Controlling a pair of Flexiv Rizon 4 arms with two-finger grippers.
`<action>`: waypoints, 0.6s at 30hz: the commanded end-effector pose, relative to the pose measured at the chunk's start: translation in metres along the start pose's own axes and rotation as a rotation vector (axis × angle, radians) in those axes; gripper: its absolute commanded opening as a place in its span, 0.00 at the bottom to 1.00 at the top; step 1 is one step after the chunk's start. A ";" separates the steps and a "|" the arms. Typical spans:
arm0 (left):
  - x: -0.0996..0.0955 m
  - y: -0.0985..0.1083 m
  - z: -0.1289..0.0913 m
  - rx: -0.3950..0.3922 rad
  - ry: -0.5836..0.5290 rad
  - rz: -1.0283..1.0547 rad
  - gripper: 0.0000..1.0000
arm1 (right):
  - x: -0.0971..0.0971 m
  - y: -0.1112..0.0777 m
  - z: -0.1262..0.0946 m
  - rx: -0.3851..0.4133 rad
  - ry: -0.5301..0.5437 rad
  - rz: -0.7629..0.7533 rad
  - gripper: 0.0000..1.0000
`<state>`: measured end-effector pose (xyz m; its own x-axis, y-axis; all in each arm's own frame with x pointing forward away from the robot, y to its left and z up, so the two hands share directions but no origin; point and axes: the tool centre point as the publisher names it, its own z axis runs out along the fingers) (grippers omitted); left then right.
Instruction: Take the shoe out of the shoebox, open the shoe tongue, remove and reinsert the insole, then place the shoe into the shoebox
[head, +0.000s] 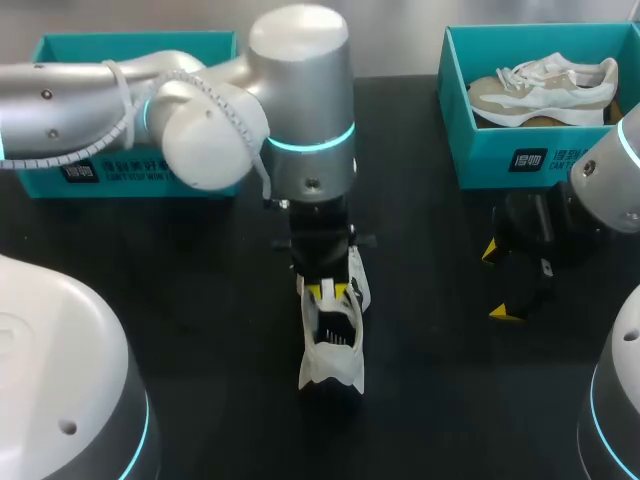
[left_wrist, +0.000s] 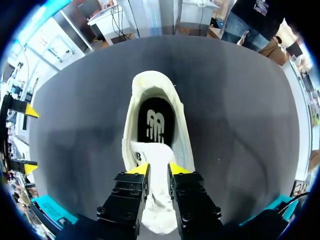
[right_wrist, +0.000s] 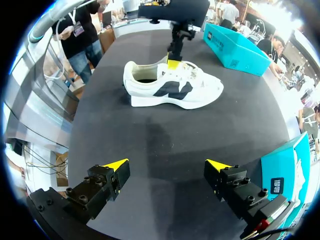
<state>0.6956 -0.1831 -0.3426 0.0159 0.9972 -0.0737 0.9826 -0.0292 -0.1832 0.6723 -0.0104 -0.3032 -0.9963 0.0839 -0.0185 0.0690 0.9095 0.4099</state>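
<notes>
Shoe (head: 332, 352) sits on your table (head: 180, 300); your left gripper (left_wrist: 158, 169) pinches its tongue (left_wrist: 159, 207); your right gripper (right_wrist: 167, 164) hangs wide open, well apart.

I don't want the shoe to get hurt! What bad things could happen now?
1. The left pincer pinches only the tongue of the white shoe. If it pulls hard, the whole shoe might lift or tip over, because nothing holds it down: the right pincer hangs open, away from the shoe.
2. The tongue looks floppy, so it might slip out and fall back over the insole.
</notes>
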 end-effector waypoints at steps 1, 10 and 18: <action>0.004 -0.005 0.015 0.011 0.008 -0.012 0.23 | 0.001 0.000 0.001 0.002 -0.002 0.001 1.00; 0.003 -0.018 -0.027 -0.071 -0.062 0.002 0.25 | 0.001 0.000 0.001 0.002 -0.002 0.001 1.00; -0.026 -0.017 -0.002 -0.087 -0.012 0.012 0.22 | 0.001 0.000 0.001 0.002 -0.002 0.001 1.00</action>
<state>0.6778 -0.1910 -0.3208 0.0284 0.9923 -0.1204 0.9950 -0.0396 -0.0917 0.6723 -0.0104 -0.3032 -0.9963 0.0839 -0.0185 0.0690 0.9095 0.4099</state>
